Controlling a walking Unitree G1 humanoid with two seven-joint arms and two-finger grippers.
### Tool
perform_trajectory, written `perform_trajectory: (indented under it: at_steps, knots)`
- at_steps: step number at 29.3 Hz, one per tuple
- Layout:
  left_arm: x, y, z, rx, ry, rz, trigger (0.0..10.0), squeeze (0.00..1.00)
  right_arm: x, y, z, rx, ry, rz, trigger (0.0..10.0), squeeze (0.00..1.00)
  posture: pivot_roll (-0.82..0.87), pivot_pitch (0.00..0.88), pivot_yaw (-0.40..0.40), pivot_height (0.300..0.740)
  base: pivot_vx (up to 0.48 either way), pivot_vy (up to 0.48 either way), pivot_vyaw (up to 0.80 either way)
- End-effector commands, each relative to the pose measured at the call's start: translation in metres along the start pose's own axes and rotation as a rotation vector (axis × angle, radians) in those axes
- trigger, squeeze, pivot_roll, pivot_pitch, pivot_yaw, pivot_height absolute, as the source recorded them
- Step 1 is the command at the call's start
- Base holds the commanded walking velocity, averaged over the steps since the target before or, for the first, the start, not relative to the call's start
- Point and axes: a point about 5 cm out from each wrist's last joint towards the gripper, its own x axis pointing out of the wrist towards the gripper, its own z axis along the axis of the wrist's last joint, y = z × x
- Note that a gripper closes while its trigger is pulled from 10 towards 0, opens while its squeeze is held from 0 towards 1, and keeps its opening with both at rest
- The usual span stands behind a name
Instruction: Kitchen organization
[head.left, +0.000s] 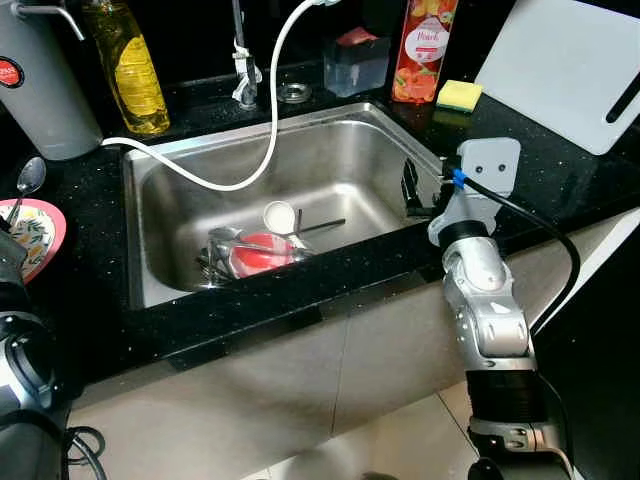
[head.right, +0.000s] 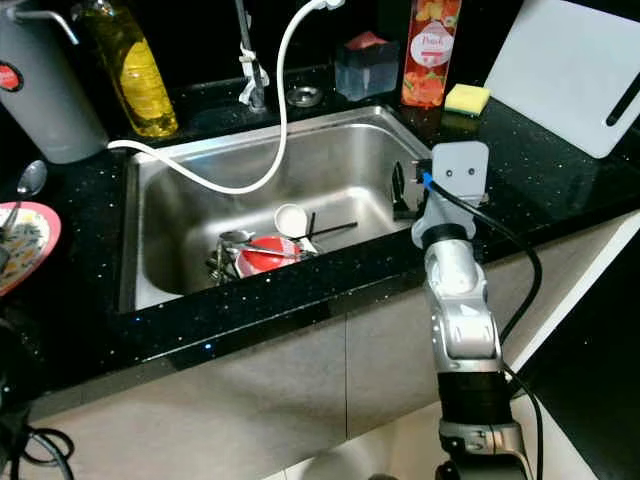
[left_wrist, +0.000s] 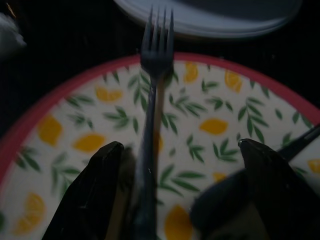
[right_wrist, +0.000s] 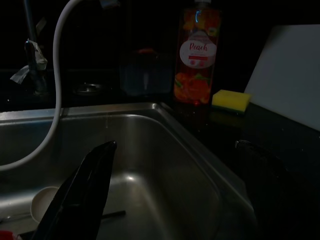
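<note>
Sink (head.left: 180, 165) set in black worktop (head.left: 560, 180), red bowl (head.left: 262, 255) and white cup (head.left: 280, 215) inside, right gripper (head.left: 412, 190) at its right rim, jaws open and empty, left gripper (left_wrist: 180, 190) jaws open either side of fork (left_wrist: 152, 100) on lemon-patterned plate (left_wrist: 215, 125).

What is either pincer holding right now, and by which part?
Nothing. The left pincer is open over the lemon-print plate, straddling the fork's handle without closing. The right pincer is open at the sink's edge.

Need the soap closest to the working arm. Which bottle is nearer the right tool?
The red peach bottle, behind the sink's right corner; the yellow bottle stands far left.
</note>
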Motion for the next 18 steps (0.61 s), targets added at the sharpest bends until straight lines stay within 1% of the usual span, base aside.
perform_trajectory:
  at_steps: [1,6,8,9,10,12,13,14,17,18]
  knots:
    - [0.003,0.01,0.018,0.062,-0.076,0.048,10.0,0.0,-0.004,0.003,-0.002,0.005,0.012,0.003,10.0,0.0,0.0,0.0,0.059,0.74,0.0,0.0,0.0]
    - [0.004,0.014,0.018,0.083,-0.076,0.055,10.0,0.0,-0.005,0.004,-0.001,0.006,0.015,0.006,10.0,0.0,-0.01,0.0,0.064,0.74,0.0,0.0,0.0]
    - [0.007,0.018,0.013,0.093,-0.044,0.06,10.0,0.0,-0.006,0.004,-0.001,0.005,0.016,0.007,10.0,0.0,0.0,0.0,0.066,0.74,0.0,0.0,0.0]
    - [0.009,0.019,0.006,0.109,-0.023,0.059,10.0,0.0,-0.006,0.003,-0.002,0.005,0.02,0.005,10.0,0.0,0.0,0.0,0.066,0.74,0.0,0.0,0.0]
    - [0.009,0.019,0.006,0.109,-0.023,0.059,10.0,0.0,-0.006,0.003,-0.002,0.005,0.02,0.005,10.0,0.0,0.0,0.0,0.066,0.74,0.0,0.0,0.0]
    - [0.01,0.02,-0.001,0.158,-0.015,0.059,10.0,0.0,-0.006,0.002,-0.002,0.003,0.023,0.001,10.0,0.0,0.0,0.0,0.074,0.74,0.0,0.0,0.0]
    - [0.01,0.02,-0.001,0.158,-0.015,0.059,10.0,0.0,-0.006,0.002,-0.002,0.003,0.023,0.001,10.0,0.0,0.0,0.0,0.074,0.74,0.0,0.0,0.0]
    - [0.01,0.019,-0.009,0.182,0.005,0.05,10.0,0.0,-0.007,0.0,-0.003,-0.001,0.028,-0.006,10.0,0.0,-0.01,0.0,0.076,0.74,0.0,0.0,0.0]
    - [0.011,0.019,-0.018,0.182,0.034,0.045,10.0,0.0,-0.008,-0.001,-0.004,-0.003,0.031,-0.011,10.0,0.0,-0.01,0.0,0.074,0.74,0.0,0.0,0.0]
    - [0.011,0.02,-0.023,0.189,0.049,0.044,5.6,0.0,-0.008,-0.001,-0.004,-0.002,0.031,-0.012,10.0,0.0,-0.01,0.0,0.072,0.74,0.0,0.0,0.0]
